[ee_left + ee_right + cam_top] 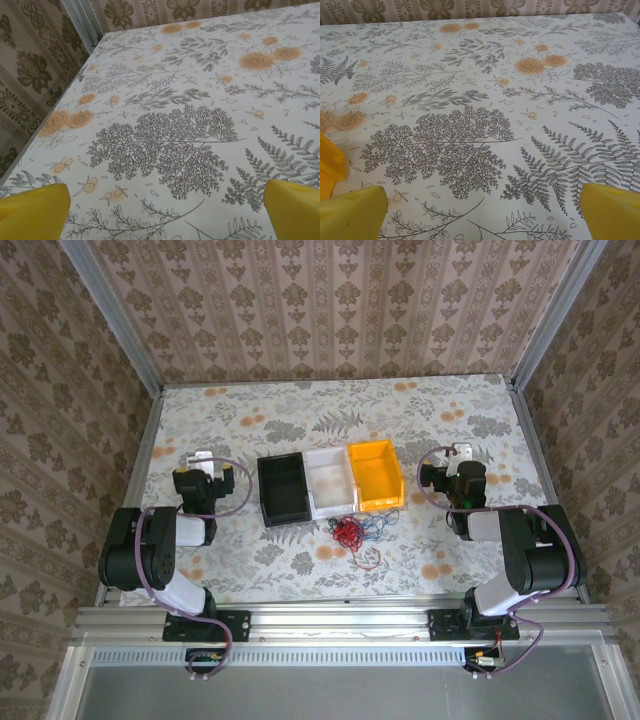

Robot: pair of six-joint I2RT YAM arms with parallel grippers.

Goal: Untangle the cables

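Observation:
The cables lie in one tangle on the table just in front of the bins. The bright red cable (347,531) is bunched in the middle, the blue cable (377,522) loops to its right, and a red strand (366,558) trails toward the near edge. My left gripper (207,462) sits far left of the tangle, open, its yellow fingertips (33,212) wide apart over bare tablecloth. My right gripper (457,460) sits to the tangle's right, also open, with yellow fingertips (612,212) spread and nothing between them.
Three bins stand side by side behind the tangle: a black bin (283,490), a white bin (330,482) and a yellow bin (375,475). A corner of the yellow bin (328,161) shows at the left of the right wrist view. Patterned walls enclose the floral table (300,410).

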